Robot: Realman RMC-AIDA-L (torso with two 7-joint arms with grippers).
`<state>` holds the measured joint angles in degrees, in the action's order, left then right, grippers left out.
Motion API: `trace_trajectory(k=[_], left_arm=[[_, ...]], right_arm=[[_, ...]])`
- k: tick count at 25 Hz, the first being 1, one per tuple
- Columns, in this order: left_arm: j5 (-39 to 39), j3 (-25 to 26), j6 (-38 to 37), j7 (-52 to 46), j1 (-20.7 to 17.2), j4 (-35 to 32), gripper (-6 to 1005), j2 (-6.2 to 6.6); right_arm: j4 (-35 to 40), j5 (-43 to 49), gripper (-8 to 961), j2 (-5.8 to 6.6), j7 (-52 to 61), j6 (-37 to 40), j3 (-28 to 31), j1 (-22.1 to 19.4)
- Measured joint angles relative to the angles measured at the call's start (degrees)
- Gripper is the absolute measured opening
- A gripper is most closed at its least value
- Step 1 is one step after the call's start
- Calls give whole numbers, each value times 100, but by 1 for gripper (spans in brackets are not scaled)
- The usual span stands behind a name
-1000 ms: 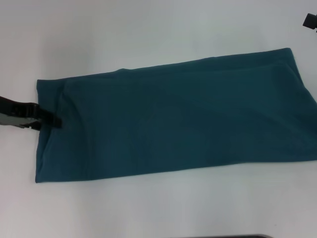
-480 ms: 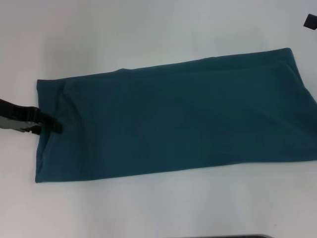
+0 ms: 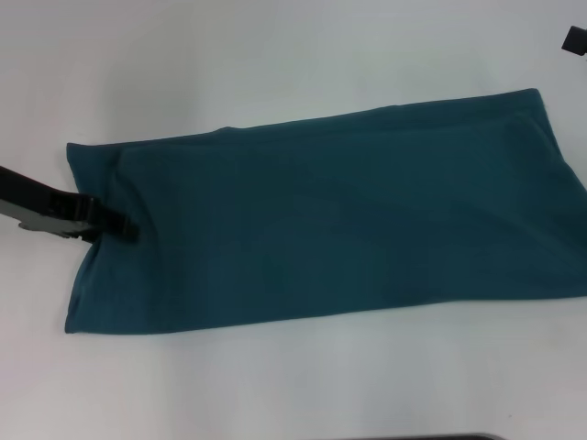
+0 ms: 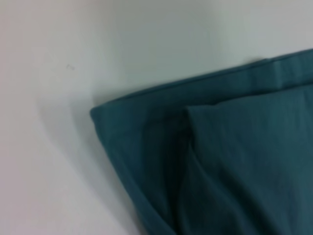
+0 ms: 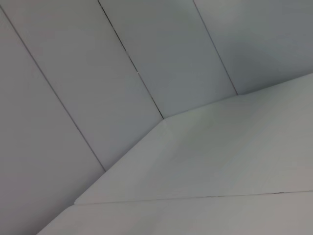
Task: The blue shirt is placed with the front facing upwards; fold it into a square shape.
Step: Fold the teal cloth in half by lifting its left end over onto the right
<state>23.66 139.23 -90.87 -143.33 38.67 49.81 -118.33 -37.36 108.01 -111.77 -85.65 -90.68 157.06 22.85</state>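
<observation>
From my head camera, the blue shirt (image 3: 321, 215) lay folded into a long band across the white table (image 3: 275, 55), and my left gripper (image 3: 128, 229) reached over its left end; I could not tell how far my fingers were parted. My right gripper (image 3: 574, 38) sat parked at the far right edge. My left wrist camera showed a folded corner of the shirt (image 4: 220, 161) on the table. My right wrist camera showed only pale panels (image 5: 146, 73).

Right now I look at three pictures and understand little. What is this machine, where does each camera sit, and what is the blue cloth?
It is a robot with two arms. One picture looks down from its head; the other two come from cameras on its wrists. A blue shirt, already folded into a long band, lies on a white table. The left gripper is over the band's left end; whether it grips the cloth cannot be seen. The right gripper sits parked at the far right edge, and its wrist camera shows only pale, bare surfaces.
</observation>
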Motion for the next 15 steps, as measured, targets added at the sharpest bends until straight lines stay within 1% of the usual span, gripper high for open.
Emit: trace_trajectory(k=[15], left_arm=[[18,-10,21,20,32,56,586,-38]], right_arm=[[0,0,683,0,-3,-12,0,0]])
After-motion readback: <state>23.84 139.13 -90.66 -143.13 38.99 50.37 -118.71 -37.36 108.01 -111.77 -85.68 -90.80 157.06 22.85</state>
